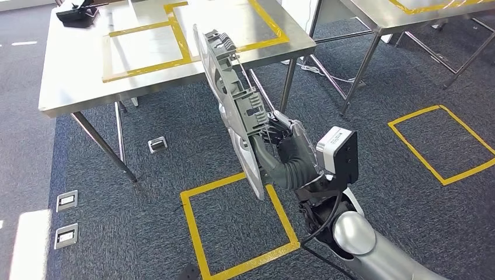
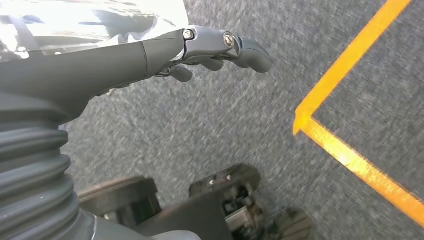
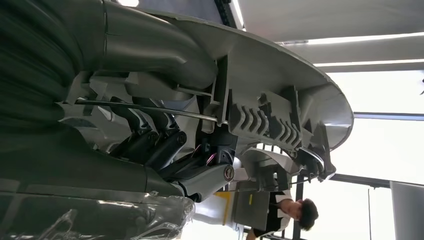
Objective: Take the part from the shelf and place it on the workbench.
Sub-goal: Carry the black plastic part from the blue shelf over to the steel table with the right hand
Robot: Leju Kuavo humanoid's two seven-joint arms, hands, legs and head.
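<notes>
Part (image 1: 233,99), a long grey moulded panel with ribs and a thin metal rod along it, stands nearly upright in the air above the dark carpet, held at its lower half by the right hand (image 1: 286,146), whose fingers (image 3: 165,145) curl into its ribbed back. Ahead of it is the steel workbench (image 1: 76,64), its top marked with yellow tape rectangles and carrying a small black object (image 1: 76,13) at the far corner; the panel's upper end overlaps the bench's near edge in the head view. A second steel table (image 1: 408,14) stands further right. Yellow tape squares (image 1: 233,227) mark the carpet below the panel, with floor sockets (image 1: 66,201) well to the left. A person (image 3: 295,212) is visible beyond the panel. The left hand (image 2: 200,50) hangs over the carpet near a tape corner, holding nothing, fingers loosely extended.
</notes>
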